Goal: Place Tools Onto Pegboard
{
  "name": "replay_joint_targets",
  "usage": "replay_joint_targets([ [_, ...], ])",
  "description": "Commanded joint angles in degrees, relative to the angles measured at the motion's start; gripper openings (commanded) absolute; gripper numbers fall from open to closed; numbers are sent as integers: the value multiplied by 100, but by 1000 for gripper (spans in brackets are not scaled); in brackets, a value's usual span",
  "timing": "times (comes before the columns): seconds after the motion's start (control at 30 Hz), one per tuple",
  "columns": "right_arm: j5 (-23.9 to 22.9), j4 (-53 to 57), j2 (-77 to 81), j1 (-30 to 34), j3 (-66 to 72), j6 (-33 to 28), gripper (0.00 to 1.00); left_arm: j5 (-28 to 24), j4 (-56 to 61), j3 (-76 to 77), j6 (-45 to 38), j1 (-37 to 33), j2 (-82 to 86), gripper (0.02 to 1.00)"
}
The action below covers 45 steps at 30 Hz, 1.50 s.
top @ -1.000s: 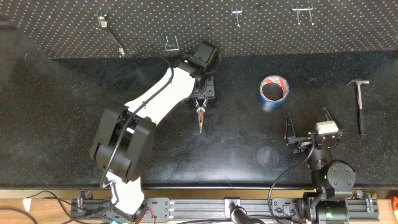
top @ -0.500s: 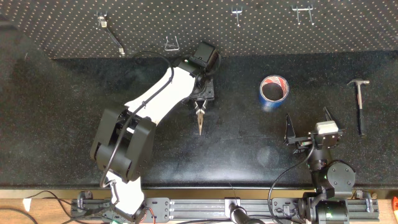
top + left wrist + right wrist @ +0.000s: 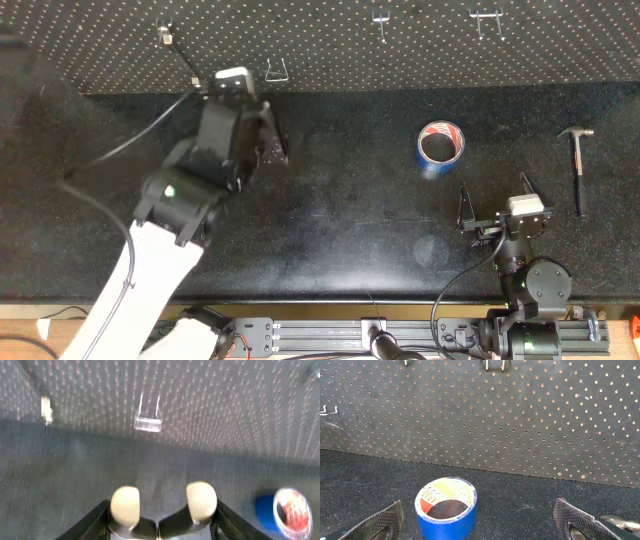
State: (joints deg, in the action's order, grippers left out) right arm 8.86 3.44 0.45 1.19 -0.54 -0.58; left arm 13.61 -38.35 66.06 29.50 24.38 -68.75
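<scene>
Left end effector pinches the pliers facing the wire hook; misaligned handles could snag and fall at the desk's back edge. Right end effector sits spread.

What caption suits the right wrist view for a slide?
Blue tape roll on the black tabletop, standing before the pegboard wall.

The black table had a finely speckled surface with pale, dusty scuffs near its middle. A dark metal rail ran along the table's near edge. A strip of pale wood showed just outside the table's near left corner.
</scene>
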Motion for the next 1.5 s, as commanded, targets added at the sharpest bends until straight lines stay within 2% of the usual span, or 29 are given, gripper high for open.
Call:
replay_joint_targets([
  [0.03, -33, 20, -39, 35, 22, -61, 976, 466, 2061, -446, -1412, -22, -330, 27],
  [0.2, -33, 20, -39, 35, 20, -61, 976, 800, 3606, -446, -2649, -37, -876, 27],
  [0.33, -33, 20, -39, 35, 22, -61, 976, 1307, 3694, -446, -2704, -37, -997, 29],
  [0.47, -33, 20, -39, 35, 22, -59, 976, 1469, 3696, -446, -2702, -70, -1064, 29],
  [0.77, -33, 20, -39, 35, 22, -61, 976, 1416, 4524, -446, -2697, -186, -1351, 29],
  [0.87, -33, 20, -39, 35, 22, -61, 976, 1123, 4682, -446, -2677, -188, -1504, 27],
  [1.23, -33, 20, -39, 35, 20, -61, 976, 815, 4660, -446, -2243, -181, -1884, 29],
  [1.5, -33, 20, -39, 35, 22, -61, 976, 820, 3829, -448, -2245, -225, -1976, 27],
])
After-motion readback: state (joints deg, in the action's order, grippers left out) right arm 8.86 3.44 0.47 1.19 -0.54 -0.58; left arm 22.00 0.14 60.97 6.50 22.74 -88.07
